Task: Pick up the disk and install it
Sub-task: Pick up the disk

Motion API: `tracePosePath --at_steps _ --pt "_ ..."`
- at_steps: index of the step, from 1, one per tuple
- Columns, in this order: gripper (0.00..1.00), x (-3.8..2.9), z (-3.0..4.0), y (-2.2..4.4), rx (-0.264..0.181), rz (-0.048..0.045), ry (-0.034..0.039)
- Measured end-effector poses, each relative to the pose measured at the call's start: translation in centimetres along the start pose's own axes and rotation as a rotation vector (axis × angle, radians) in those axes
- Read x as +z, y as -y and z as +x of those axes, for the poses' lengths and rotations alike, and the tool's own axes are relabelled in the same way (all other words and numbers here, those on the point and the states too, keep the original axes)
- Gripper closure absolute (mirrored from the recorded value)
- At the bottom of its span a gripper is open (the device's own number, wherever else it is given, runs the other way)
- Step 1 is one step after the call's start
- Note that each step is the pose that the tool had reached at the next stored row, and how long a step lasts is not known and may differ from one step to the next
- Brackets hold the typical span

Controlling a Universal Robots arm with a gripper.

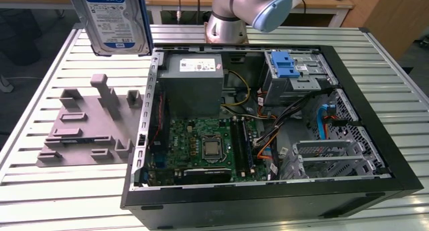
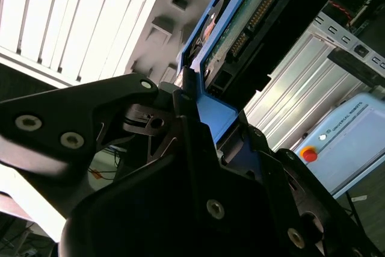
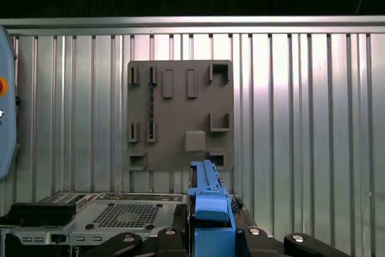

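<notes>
Disk (image 1: 117, 22) hangs upright, high above the grey holder (image 1: 87, 123) on the desk (image 1: 40, 191), hand (image 2: 194, 97) closed on its blue frame edge, likely keeping connectors free.

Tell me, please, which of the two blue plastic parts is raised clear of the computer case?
The blue carrier frame on the disk, held upright above the table beside the case; the ribbed blue latch sits inside the case.

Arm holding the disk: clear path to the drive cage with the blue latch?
Likely yes: the case lies open, the claw holds the disk high, and nothing covers the drive cage; cables run close beside it.
</notes>
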State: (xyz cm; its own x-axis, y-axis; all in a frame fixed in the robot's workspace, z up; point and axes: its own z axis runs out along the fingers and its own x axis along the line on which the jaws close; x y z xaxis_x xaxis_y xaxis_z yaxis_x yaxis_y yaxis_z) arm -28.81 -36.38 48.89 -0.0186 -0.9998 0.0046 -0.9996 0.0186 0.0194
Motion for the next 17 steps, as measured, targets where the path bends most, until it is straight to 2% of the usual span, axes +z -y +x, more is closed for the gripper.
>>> tracePosePath --at_steps 8,17 --pt "0.64 -0.01 -0.01 0.64 0.0 -0.0001 0.0" --pt "0.64 -0.01 -0.02 0.87 0.0 0.0001 0.0"
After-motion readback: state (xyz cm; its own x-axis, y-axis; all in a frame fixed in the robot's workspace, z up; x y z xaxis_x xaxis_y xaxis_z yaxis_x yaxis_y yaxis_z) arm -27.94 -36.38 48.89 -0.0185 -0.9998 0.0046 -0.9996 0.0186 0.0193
